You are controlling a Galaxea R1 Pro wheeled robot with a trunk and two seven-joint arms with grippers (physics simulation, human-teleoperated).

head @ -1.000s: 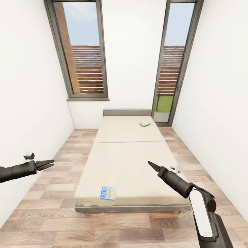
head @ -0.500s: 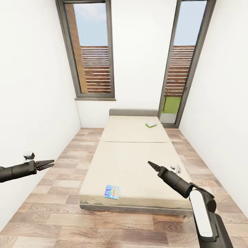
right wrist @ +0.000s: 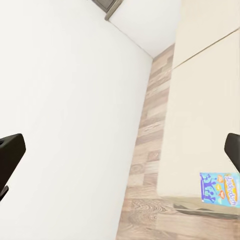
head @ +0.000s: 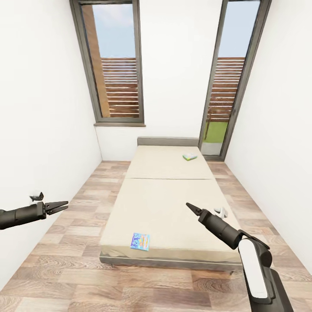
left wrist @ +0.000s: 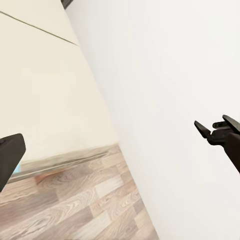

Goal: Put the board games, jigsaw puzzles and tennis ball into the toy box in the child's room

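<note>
1. Lower right of the head view: the right gripper (head: pixel 190 206) points toward the middle of the frame on a dark tapered forearm with a white upper segment. Its fingers are spread wide open, holding nothing.
2. Lower left: the left gripper (head: pixel 63 203) juts in from the frame edge, its slim dark fingers slightly spread and empty.
3. Lower centre: a small blue board game (head: pixel 140 241), a thin flat rectangle with a glossy printed cover, lies near the foot edge of the bed (head: pixel 169 203). It also shows in the right wrist view (right wrist: pixel 219 187).
4. The bed is a wide, low slab with a plain matte beige mattress crossed by one seam, on a dark grey frame.
5. Centre, far end of the mattress: a second flat board game (head: pixel 190 156), green and white, rests near the low grey headboard (head: pixel 168 141).
6. As a judgement, the bed part of the task is not yet begun: both games lie untouched and the grippers are well apart from them.
7. Around it: wood-plank floor (head: pixel 82 199), smooth white walls, and two tall dark-framed windows (head: pixel 115 65) at the top.
</note>
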